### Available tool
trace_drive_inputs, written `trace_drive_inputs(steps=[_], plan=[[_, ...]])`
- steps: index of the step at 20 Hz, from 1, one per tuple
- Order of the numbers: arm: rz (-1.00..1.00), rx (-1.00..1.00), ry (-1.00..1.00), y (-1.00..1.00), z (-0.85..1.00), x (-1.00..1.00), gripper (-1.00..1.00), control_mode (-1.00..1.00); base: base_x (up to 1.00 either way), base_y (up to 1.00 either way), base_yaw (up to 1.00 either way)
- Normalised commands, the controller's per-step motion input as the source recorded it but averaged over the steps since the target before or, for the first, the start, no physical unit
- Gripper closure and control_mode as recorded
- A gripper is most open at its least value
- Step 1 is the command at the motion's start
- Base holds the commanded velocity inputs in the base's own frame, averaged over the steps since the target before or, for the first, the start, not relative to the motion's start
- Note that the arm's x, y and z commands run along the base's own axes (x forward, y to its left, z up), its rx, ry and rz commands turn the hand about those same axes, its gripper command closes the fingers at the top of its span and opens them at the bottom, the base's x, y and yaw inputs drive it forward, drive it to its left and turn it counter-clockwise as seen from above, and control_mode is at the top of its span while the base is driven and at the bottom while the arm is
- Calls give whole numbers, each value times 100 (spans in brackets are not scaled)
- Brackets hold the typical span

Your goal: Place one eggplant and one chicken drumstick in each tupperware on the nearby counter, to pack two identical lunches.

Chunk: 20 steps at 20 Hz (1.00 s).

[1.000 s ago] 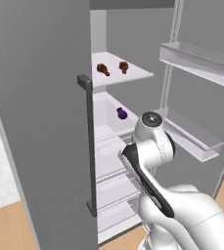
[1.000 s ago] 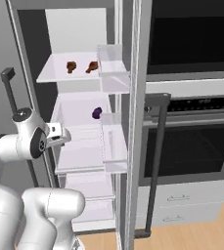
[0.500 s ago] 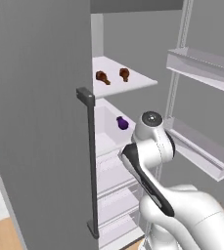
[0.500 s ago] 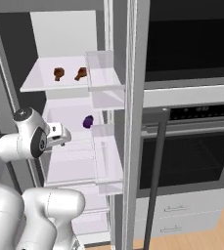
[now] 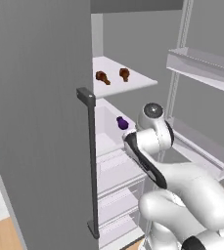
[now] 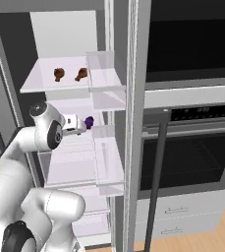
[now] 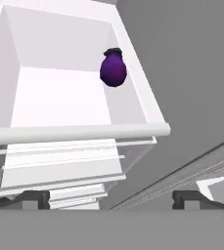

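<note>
Fridge open, arm reaching in toward the mid shelf. Gripper [image 7: 111,199] is spread wide w/ nothing between the tips, both dark tips sit far apart at the bottom of the hand view. It's aimed along the shelf at the eggplant [image 7: 113,70], still well apart from it, so approach phase, no contact.

Eggplant [image 5: 122,123] lies on the white fridge shelf [image 7: 59,105], near the back and close to one side wall, stem end pointing away from the hand. In the right base view the eggplant [image 6: 89,121] sits just past the hand's end. Jaws probably wide bc the veg is fat and rounded, needs clearance on both sides before closing.

Two drumsticks [image 5: 101,76] [image 5: 124,73] lie side by side on the upper shelf [image 6: 40,81], apart from each other, untouched. Same drumstick pair seen again from the right base view [image 6: 59,74] [image 6: 81,74].

Fridge door [image 5: 35,122] w/ bar handle [image 5: 90,161] stands open on the arm's right; oven [image 6: 192,147] beside fridge on the right.

Judgement: task early, nothing packed yet. Next calls for moving fwd over the shelf lip w/o clipping it.
</note>
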Motion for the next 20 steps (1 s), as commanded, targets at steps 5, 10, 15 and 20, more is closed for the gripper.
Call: trace_drive_inputs(steps=[5,10,15,20], plan=[[-2,3,-5,-6,60,30,-100,-100,0,0,0],[0,0,9,0,-12,24,-100,-100,0,0,0],[0,0,6,0,-27,37,-100,-100,0,0,0],[-1,0,5,0,-41,54,-100,-100,0,0,0]])
